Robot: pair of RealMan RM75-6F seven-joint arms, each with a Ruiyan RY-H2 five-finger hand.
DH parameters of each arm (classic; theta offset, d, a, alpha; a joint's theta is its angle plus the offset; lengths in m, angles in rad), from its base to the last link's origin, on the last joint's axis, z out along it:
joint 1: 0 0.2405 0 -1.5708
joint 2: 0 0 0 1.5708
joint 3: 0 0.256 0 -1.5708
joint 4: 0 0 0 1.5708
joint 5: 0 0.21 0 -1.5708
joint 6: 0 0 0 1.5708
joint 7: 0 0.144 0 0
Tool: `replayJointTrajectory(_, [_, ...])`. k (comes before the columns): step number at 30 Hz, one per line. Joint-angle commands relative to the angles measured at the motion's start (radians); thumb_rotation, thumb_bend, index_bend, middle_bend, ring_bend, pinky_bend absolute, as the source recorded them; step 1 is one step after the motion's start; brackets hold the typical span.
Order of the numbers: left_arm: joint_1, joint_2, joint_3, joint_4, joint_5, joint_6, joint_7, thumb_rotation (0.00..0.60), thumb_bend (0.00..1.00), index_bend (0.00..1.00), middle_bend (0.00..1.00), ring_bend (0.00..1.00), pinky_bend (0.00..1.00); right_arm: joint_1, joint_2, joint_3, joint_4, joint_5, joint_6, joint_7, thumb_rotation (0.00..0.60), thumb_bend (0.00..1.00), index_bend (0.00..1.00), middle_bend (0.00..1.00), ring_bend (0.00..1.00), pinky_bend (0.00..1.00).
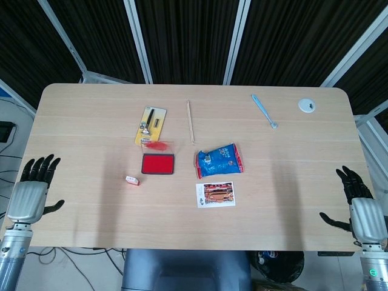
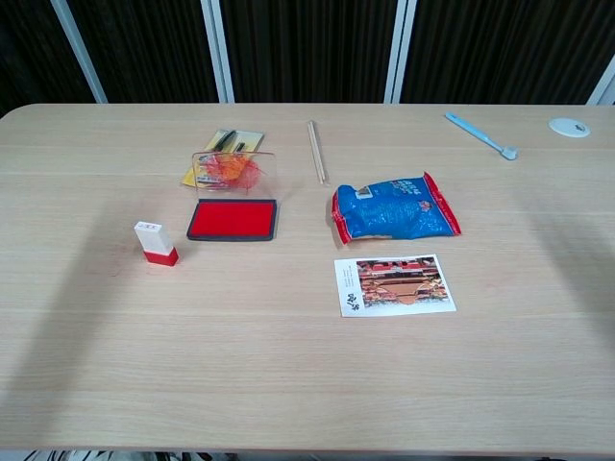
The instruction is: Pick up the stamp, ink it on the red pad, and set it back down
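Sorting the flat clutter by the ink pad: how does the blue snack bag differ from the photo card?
The snack bag is blue with red ends, puffy and crinkled; the photo card is white-bordered, printed and flat. The bag lies farther back and looks bigger. Both lie right of the ink pad.

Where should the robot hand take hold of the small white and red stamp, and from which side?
Grip the stamp by its white upper part, pinching its two broad faces from above. It stands on its red base, a little tilted, left of the red ink pad and apart from it. The left robot hand is nearer and probably best suited.
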Motion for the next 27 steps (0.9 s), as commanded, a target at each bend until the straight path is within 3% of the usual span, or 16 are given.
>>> replayJointTrajectory(1, [-0.037,0.01,-0.012,-0.013,0.001,-0.04,0.052,0.6,0.06,0.0,0.0,0.0,0.01,0.002,0.0,0.0,-0.001,0.001,-0.003,0.0,0.6,0.03,0.0,0.0,0.0,0.19])
replayJointTrajectory(4, [-0.091,0.014,-0.026,-0.039,-0.018,-0.117,0.108,0.6,0.06,0.0,0.0,0.0,0.04,0.004,-0.002,0.001,-0.005,0.002,-0.008,-0.002,0.6,0.04,0.0,0.0,0.0,0.19])
replayJointTrajectory(7, [-0.176,0.008,-0.045,-0.07,-0.099,-0.257,0.192,0.6,0.06,0.01,0.0,0.0,0.06,0.007,-0.003,0.001,-0.01,0.002,-0.011,-0.007,0.6,0.04,0.0,0.0,0.0,0.19])
replayJointTrajectory(13, [-0.287,-0.05,-0.063,-0.059,-0.223,-0.385,0.33,0.6,0.08,0.12,0.08,0.01,0.09,0.008,-0.002,0.002,-0.013,0.009,-0.017,-0.001,0.6,0.04,0.0,0.0,0.0,0.19])
replayJointTrajectory(20, [-0.391,-0.139,-0.056,-0.021,-0.355,-0.445,0.486,0.6,0.1,0.19,0.17,0.04,0.11,0.01,0.002,0.003,-0.014,0.01,-0.022,0.013,0.6,0.05,0.0,0.0,0.0,0.19])
replayJointTrajectory(27, [-0.455,-0.205,-0.042,0.015,-0.449,-0.454,0.561,0.6,0.15,0.27,0.25,0.06,0.12,0.011,0.004,0.003,-0.016,0.01,-0.023,0.023,0.6,0.06,0.0,0.0,0.0,0.19])
